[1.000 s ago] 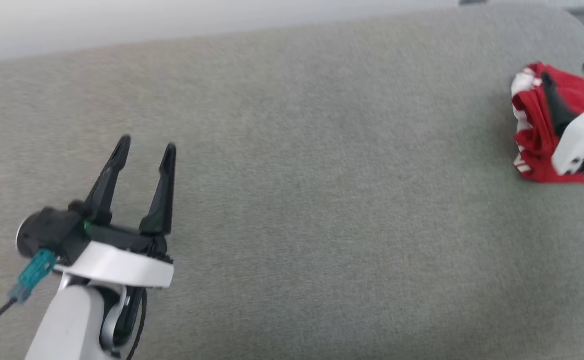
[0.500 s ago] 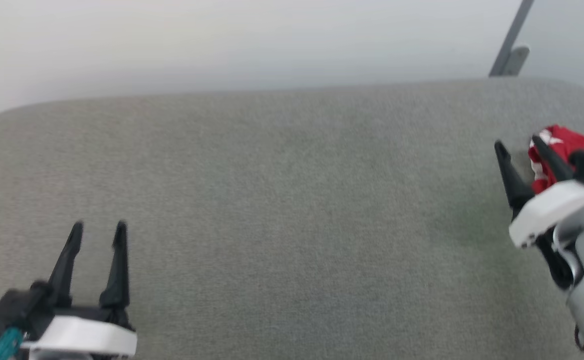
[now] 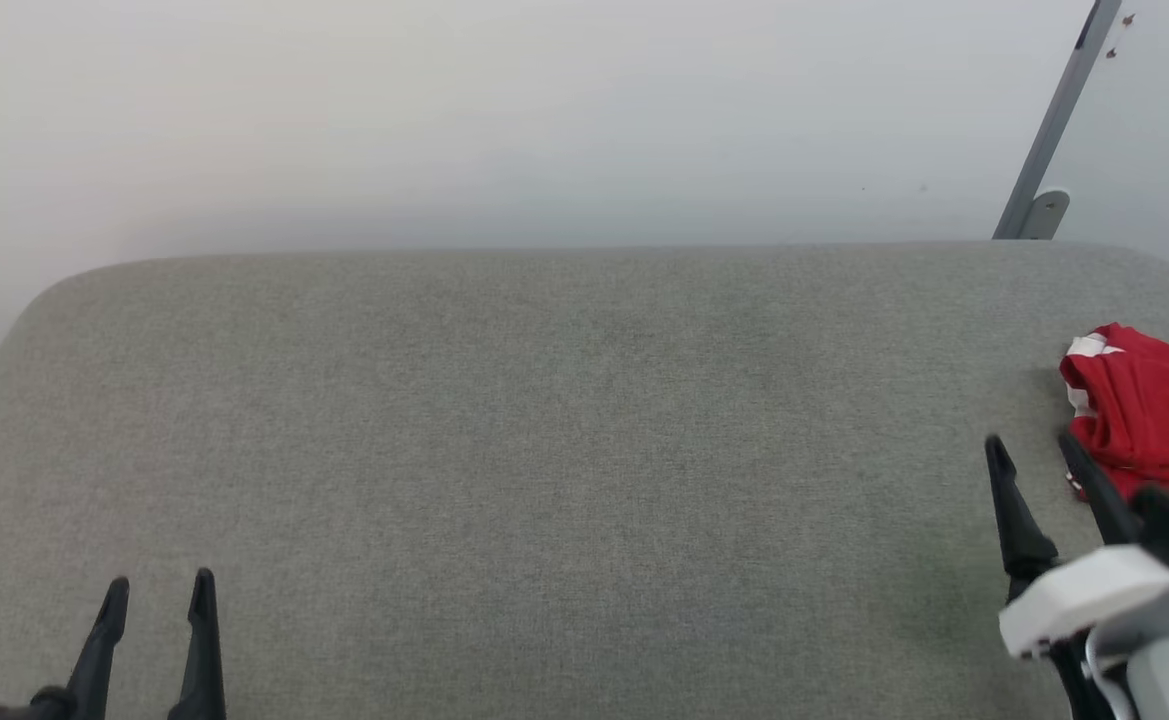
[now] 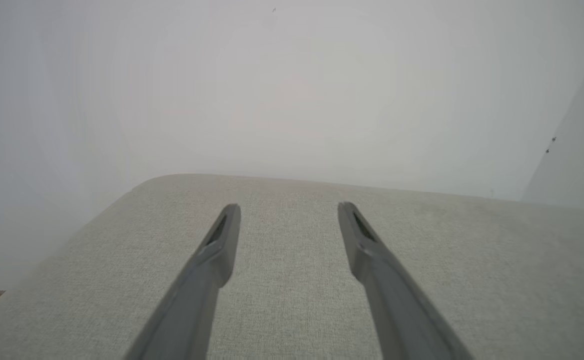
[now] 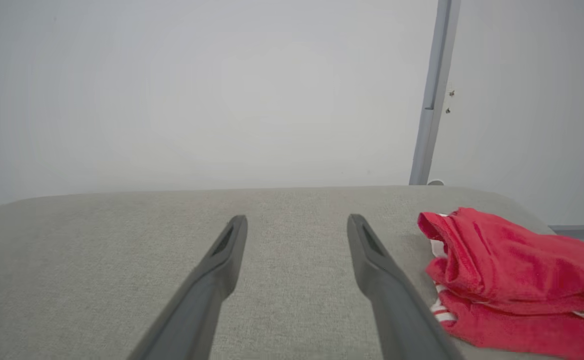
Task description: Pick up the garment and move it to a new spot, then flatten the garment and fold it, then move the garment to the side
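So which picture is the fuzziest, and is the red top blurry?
Left wrist view: the haziest, with the wall a pale fog and the left gripper looking soft near the camera. Right wrist view: the garment shows crisp folds, though the right gripper is slightly soft up close. Head view: even, soft light with no glare, and the weave of the grey cushion is clear.

Your garment (image 3: 1149, 410): one bright-red top, white trim with thin red-and-white stripes at its edges, folded into a compact layered bundle, lying at the right end of your grey cushion (image 3: 544, 450).
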